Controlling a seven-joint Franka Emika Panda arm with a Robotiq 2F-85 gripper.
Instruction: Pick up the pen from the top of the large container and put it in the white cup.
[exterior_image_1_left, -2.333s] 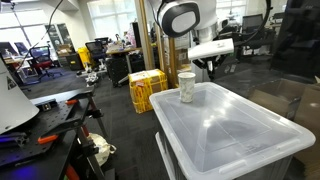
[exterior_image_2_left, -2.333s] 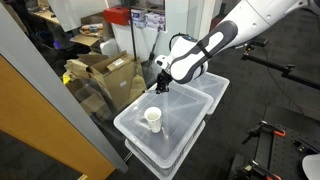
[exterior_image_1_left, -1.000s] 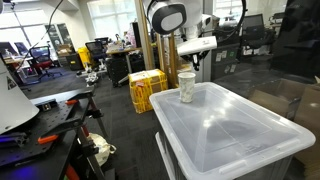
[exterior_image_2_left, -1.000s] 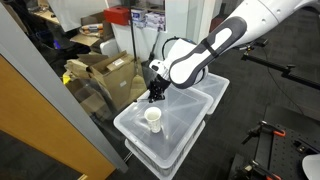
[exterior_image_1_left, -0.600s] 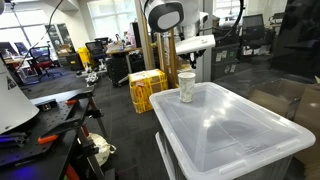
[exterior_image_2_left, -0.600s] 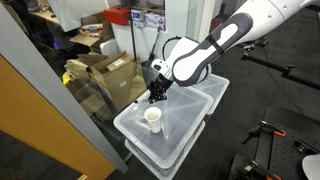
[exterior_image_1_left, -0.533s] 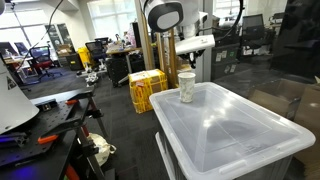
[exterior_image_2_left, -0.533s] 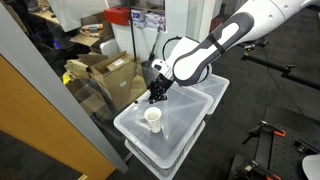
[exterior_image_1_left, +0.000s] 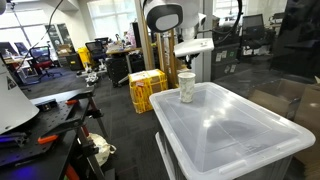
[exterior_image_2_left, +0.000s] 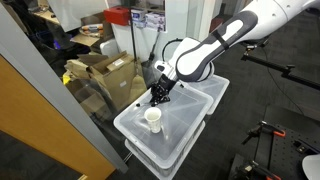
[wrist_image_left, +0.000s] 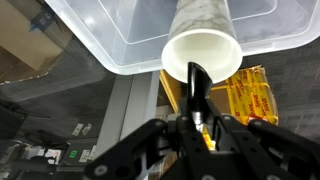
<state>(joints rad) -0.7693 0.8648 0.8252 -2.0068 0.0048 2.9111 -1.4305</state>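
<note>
The white cup (exterior_image_1_left: 187, 86) stands near an edge of the large container's lid (exterior_image_1_left: 230, 125); it also shows in the exterior view (exterior_image_2_left: 153, 119) and in the wrist view (wrist_image_left: 203, 52). My gripper (wrist_image_left: 196, 122) is shut on the black pen (wrist_image_left: 196, 92), whose tip points at the cup's open mouth. In both exterior views the gripper (exterior_image_2_left: 158, 93) hangs just above and slightly behind the cup (exterior_image_1_left: 190, 62). The pen shows as a thin black stick in the second exterior view.
Yellow crates (exterior_image_1_left: 146, 88) stand on the floor beyond the container and show under the cup in the wrist view (wrist_image_left: 250, 95). Cardboard boxes (exterior_image_2_left: 105, 72) sit beside the container. A second bin half (exterior_image_2_left: 205, 92) adjoins it. A desk with tools (exterior_image_1_left: 40, 115) is nearby.
The gripper with the pen has moved across the container towards the cup and now hovers over it, having risen slightly. The cup has not moved.
</note>
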